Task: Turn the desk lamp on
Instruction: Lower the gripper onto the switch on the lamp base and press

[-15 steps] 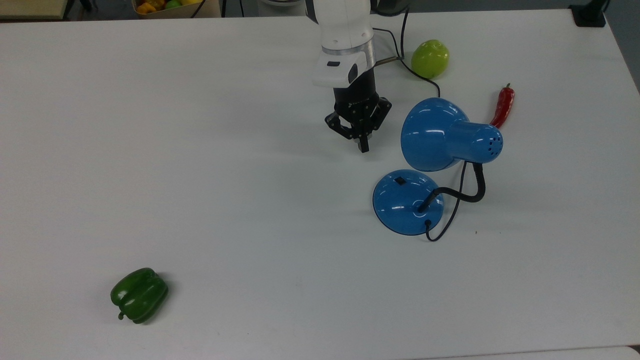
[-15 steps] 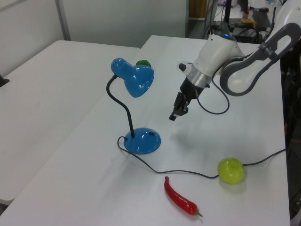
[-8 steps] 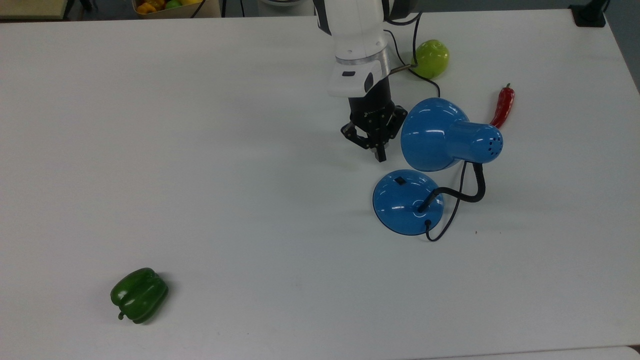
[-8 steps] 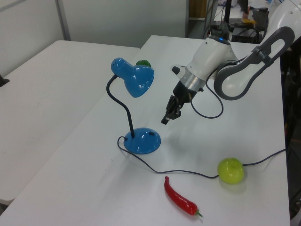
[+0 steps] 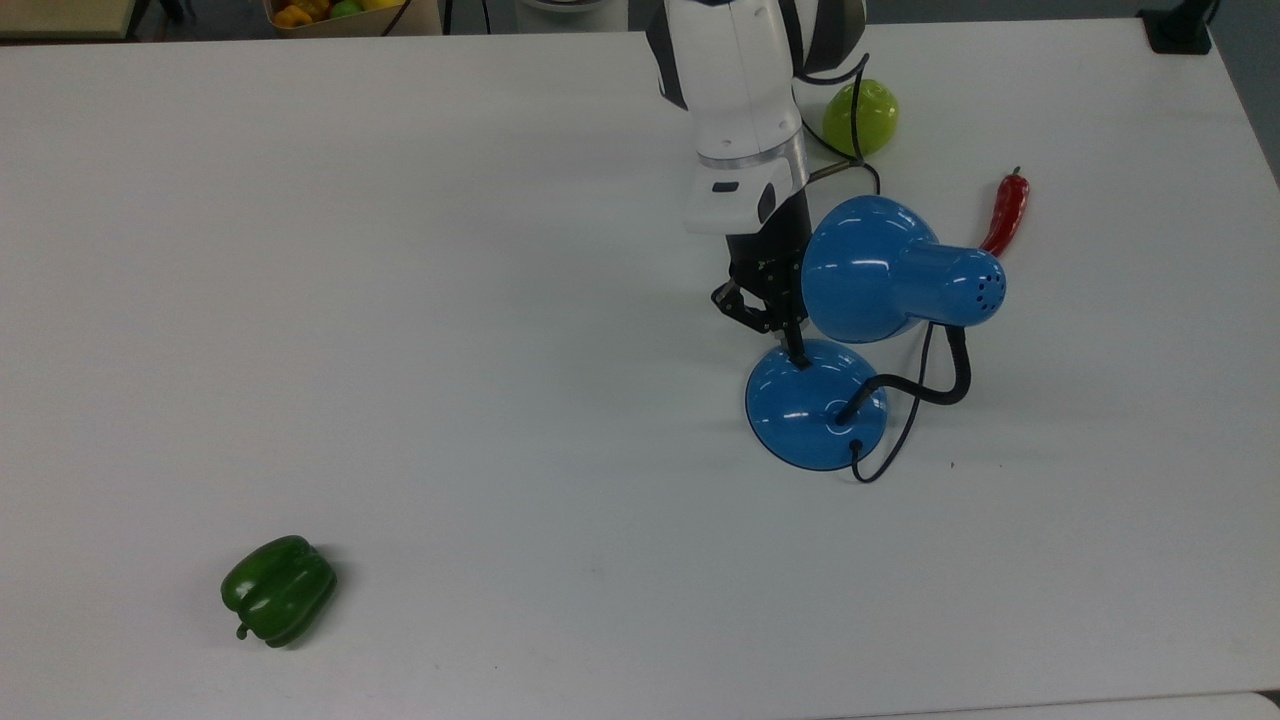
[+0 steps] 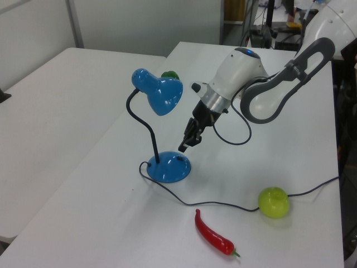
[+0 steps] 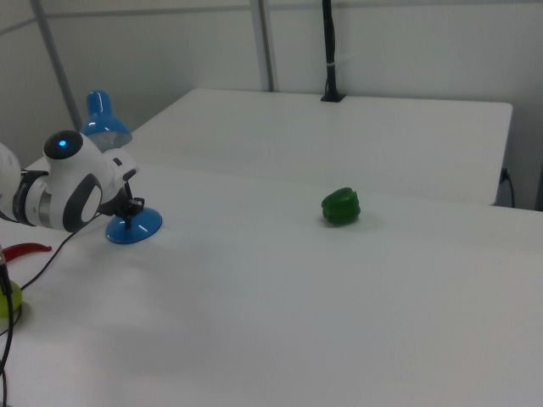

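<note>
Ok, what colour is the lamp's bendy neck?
Black; the gooseneck of the blue desk lamp shows best in the left view.

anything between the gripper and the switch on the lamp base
Nothing visible. In the top view the gripper has its tip right at the near edge of the lamp base, where the switch sits. The lamp shade hangs close beside the gripper on the top view's right, not in its path.

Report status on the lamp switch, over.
Pincer shut, tip at the switch on the desk lamp base. Lamp shade close beside the wrist. Nothing blocking.
</note>
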`<action>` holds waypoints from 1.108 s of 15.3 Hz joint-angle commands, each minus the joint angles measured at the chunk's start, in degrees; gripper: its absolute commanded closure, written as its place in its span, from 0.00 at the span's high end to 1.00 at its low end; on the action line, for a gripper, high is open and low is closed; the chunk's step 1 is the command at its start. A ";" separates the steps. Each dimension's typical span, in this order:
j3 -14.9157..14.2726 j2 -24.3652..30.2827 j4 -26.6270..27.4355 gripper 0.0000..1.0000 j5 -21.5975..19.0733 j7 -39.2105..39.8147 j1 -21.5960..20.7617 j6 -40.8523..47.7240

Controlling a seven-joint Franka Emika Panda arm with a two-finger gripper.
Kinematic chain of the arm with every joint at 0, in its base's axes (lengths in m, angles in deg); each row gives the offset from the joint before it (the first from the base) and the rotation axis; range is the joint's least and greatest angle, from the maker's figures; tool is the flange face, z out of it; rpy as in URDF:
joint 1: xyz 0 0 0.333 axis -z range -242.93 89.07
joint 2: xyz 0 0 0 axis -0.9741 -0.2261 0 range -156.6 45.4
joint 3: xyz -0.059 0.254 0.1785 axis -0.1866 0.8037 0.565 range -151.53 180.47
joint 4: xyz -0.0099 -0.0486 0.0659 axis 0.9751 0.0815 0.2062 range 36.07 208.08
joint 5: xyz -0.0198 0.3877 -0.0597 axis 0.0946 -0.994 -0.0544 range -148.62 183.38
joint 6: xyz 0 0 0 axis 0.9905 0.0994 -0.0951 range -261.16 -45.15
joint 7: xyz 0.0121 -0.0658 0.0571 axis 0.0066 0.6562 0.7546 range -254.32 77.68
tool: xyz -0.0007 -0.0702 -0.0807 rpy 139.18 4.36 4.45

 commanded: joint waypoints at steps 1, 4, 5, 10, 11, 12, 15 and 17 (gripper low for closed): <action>-0.23 -2.35 -1.96 0.00 -0.03 -0.56 -1.07 -0.92; -0.14 -3.49 -3.37 0.00 -0.03 -0.56 -1.16 -0.92; -0.22 -3.67 -3.46 0.00 -0.03 -0.56 -1.16 -0.92; -0.14 -3.93 -3.46 0.00 0.67 -0.56 -1.25 -0.92; -0.14 -4.20 -3.46 0.00 0.93 -0.56 -1.25 -0.92; -0.22 -4.37 -3.46 0.00 1.02 -0.56 -1.25 -0.92; -0.14 -4.55 -3.46 0.00 1.29 -0.56 -1.25 -0.92; -0.23 -4.90 -3.46 0.00 1.81 -0.56 -1.25 -0.92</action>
